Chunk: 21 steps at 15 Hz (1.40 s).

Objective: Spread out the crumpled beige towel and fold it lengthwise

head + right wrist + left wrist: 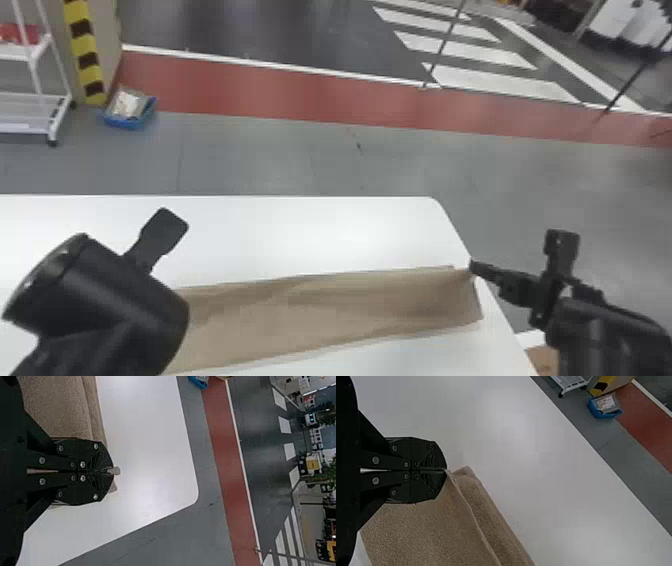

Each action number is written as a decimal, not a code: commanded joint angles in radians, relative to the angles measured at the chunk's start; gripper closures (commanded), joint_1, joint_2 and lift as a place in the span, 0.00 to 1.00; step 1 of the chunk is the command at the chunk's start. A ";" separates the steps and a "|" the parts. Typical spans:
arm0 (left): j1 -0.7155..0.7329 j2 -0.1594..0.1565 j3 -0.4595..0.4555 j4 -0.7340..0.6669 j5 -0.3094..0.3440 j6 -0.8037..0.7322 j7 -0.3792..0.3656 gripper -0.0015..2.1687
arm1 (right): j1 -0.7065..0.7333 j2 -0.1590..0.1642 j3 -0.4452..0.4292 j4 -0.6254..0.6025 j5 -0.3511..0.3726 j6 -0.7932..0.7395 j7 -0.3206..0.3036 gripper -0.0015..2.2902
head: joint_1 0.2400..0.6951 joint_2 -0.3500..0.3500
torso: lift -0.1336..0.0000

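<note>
Beige towel (320, 310) lies in a long layered strip on white surface (325, 230); left end effector (145, 300) closed on one end, right end effector (472, 266) closed on the other. Beyond: grey floor (300, 160), blue bin (125, 123), red floor band (240, 85).

Our arms well apart. Our left arm (85, 345) enters head view bottom left, cylindrical wrist (125, 295) over left gripper (162, 230), flat fingers (421, 451) pinched. Our right gripper (472, 266) points leftward, fingers nearly together.
</note>
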 commanded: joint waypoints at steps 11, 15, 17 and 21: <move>-0.059 -0.036 -0.004 0.187 0.049 -0.198 0.133 0.00 | -0.037 0.006 0.037 0.033 0.000 -0.023 -0.130 0.13 | 1.00 0.00 | 1.00; 0.018 -0.019 0.006 0.059 0.008 -0.189 0.140 0.01 | 0.002 0.025 0.017 -0.041 -0.006 -0.014 -0.173 0.02 | 1.00 0.00 | 1.00; 0.064 -0.013 0.023 -0.008 -0.033 -0.180 0.143 0.01 | 0.054 0.029 0.008 -0.118 -0.020 -0.011 -0.172 0.02 | 1.00 0.00 | 1.00; 0.171 0.020 0.112 -0.157 0.016 -0.205 0.149 0.01 | 0.132 0.044 -0.044 -0.167 -0.070 -0.035 -0.153 0.02 | 1.00 0.00 | 1.00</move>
